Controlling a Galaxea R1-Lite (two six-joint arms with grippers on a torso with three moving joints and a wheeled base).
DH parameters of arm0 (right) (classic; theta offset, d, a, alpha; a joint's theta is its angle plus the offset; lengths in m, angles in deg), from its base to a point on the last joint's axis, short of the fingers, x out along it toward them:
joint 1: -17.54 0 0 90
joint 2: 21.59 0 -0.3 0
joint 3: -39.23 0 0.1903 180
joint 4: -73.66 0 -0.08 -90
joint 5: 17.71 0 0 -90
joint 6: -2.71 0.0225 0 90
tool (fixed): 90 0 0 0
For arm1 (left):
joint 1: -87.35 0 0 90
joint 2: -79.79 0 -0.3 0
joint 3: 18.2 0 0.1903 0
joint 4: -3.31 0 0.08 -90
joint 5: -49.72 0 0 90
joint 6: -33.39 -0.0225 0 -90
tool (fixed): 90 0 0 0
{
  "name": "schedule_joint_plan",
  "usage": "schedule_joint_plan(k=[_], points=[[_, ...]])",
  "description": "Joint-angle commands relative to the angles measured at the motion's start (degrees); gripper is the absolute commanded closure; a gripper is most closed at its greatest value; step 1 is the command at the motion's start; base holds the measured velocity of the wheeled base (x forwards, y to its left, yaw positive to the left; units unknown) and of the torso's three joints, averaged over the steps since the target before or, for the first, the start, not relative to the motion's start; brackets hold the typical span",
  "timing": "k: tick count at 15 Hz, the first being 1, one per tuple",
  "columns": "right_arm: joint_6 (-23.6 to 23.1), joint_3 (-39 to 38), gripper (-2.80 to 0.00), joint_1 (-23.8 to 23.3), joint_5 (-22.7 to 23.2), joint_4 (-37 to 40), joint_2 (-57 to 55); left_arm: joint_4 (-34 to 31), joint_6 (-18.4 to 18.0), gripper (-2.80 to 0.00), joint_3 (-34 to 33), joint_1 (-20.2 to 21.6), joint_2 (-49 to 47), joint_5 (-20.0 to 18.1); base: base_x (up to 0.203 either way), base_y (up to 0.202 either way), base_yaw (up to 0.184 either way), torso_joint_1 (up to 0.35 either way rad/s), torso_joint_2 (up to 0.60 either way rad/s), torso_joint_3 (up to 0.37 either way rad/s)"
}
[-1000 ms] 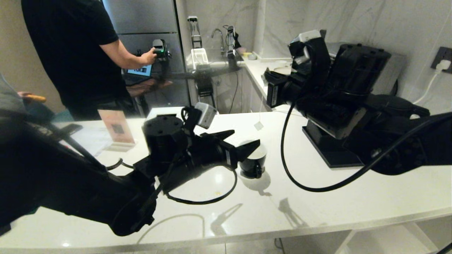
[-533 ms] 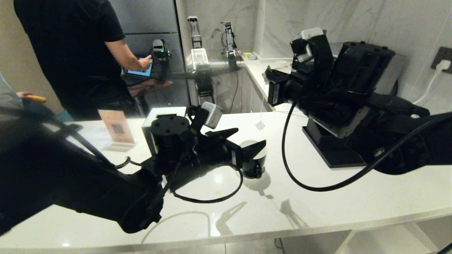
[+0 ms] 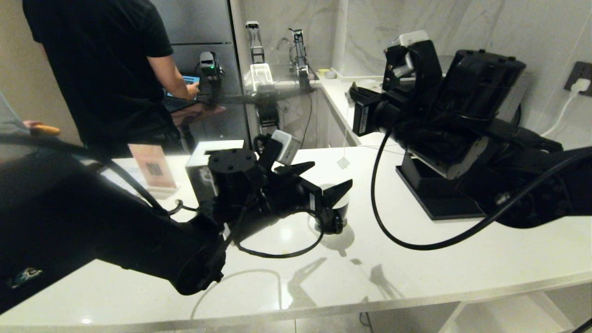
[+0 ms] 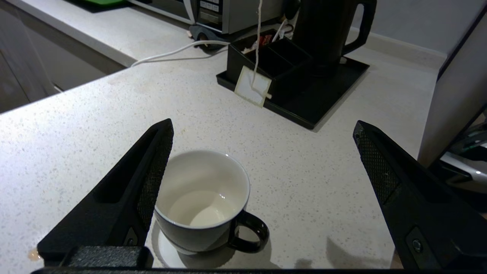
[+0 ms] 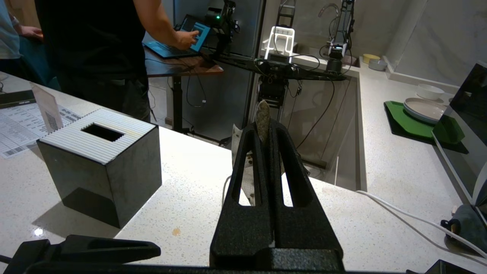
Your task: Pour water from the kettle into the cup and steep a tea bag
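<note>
1. No legible writing is seen; print on the tabletop papers is unreadable.
2. The cup is flanked by the released left gripper.
3. The tea bag is pinched by the clenched right gripper.
4. The kettle is cut off.

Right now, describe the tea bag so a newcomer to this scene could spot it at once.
Start at the white counter and find the black cup standing near its middle. Above and beyond the cup, short of the black organizer box, a thin white string hangs down with the tea bag's paper tag at its end. The tag is the only small, pale square dangling in the air, and the tea bag is the pouch in the right gripper above it; everything nearby stands on the counter.
</note>
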Motion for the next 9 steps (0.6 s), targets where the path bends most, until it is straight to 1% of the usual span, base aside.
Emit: schedule_joint_plan(k=[1,4,6,9], points=[[-0.06,0.0,0.0,0.27,-0.07,-0.31,0.14,0.39,-0.24,-2.8,0.39,-0.02,-0.19,-0.03,0.0,0.0,0.0,0.0,0.0,0.0],[-0.06,0.0,0.0,0.91,-0.07,-0.4,0.18,1.13,-1.54,-2.8,0.75,-0.11,-0.98,-0.03,0.0,0.0,0.0,0.0,0.0,0.0],[-0.09,-0.07,0.0,1.05,-0.15,-0.31,0.49,5.42,-1.57,-2.8,1.25,-0.11,-2.74,-0.04,0.0,0.0,0.0,0.0,0.0,0.0],[-0.15,-0.19,0.0,1.41,-0.47,-0.31,0.6,6.49,-1.56,-2.8,1.39,-0.11,-3.18,-0.03,0.0,0.0,0.0,0.0,0.0,0.0]])
